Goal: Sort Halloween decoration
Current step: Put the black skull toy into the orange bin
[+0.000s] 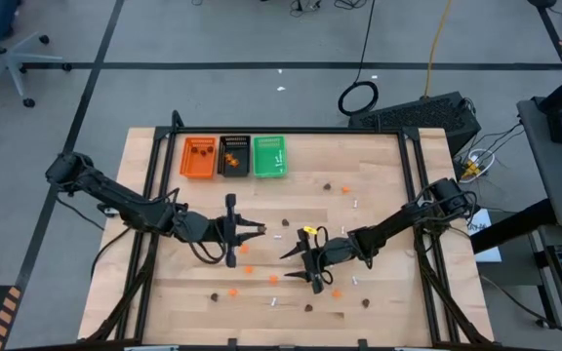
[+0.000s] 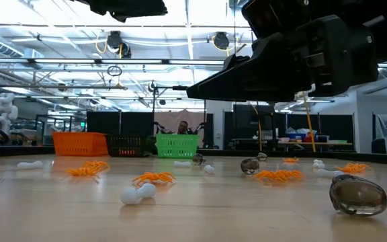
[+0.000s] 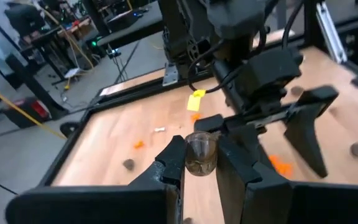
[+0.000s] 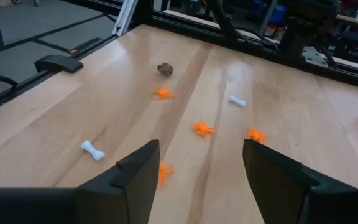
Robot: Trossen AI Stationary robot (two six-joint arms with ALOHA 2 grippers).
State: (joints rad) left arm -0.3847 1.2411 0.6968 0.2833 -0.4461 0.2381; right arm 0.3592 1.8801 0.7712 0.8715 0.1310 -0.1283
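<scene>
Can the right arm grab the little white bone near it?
Probably yes. The right end effector is open and empty, and the white bone lies on bare table just ahead and to one side, with nothing between them. It would need to shift sideways first.

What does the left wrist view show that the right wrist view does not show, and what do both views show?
Only the left wrist view shows the left gripper shut on a see-through, brownish trinket, with the right arm beyond it and a yellow tag. Both views show the right gripper open and empty above the table, and a white bone. Both views show the wooden table with orange trinkets scattered on it.
</scene>
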